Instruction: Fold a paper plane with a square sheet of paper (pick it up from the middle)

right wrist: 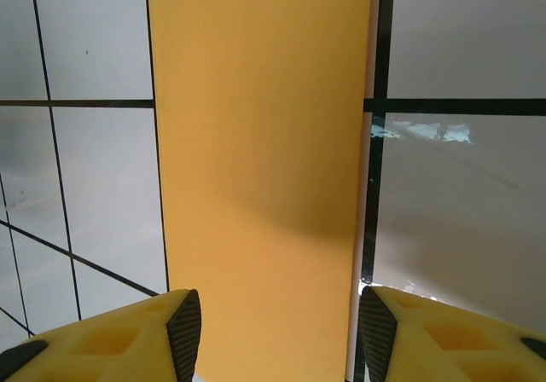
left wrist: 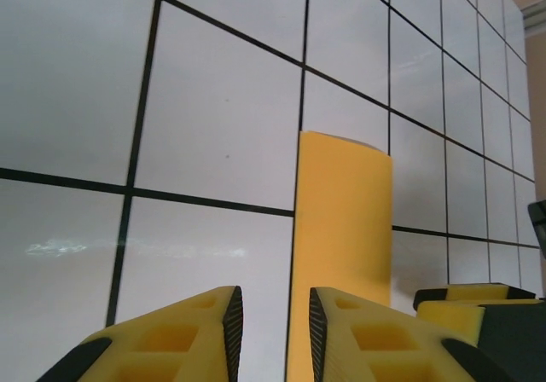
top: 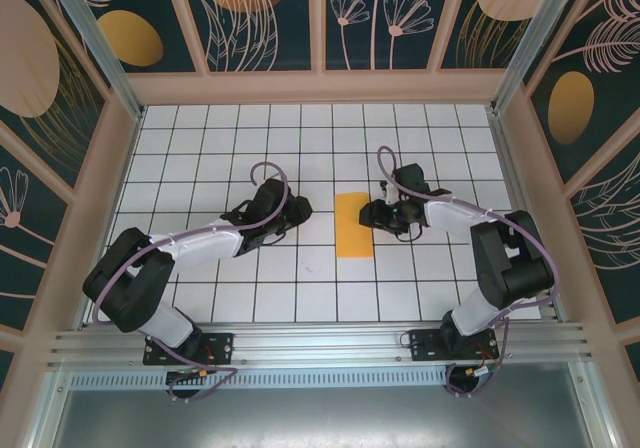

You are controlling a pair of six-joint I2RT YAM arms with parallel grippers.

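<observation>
Paper (top: 353, 224), plain orange-yellow, lies flat between left hand (top: 299, 208) and right hand (top: 369, 214), both parted and empty.

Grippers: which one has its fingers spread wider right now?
The right gripper: the gap between its fingers spans most of the orange paper's width, while the left gripper shows just a narrow slit.

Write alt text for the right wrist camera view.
A long, narrow strip of orange-yellow paper lies on a white table with black grid lines, running up the middle of the picture. At the bottom edge the right gripper stands open, its two yellow, black-padded fingers flanking the strip's near end.
</observation>
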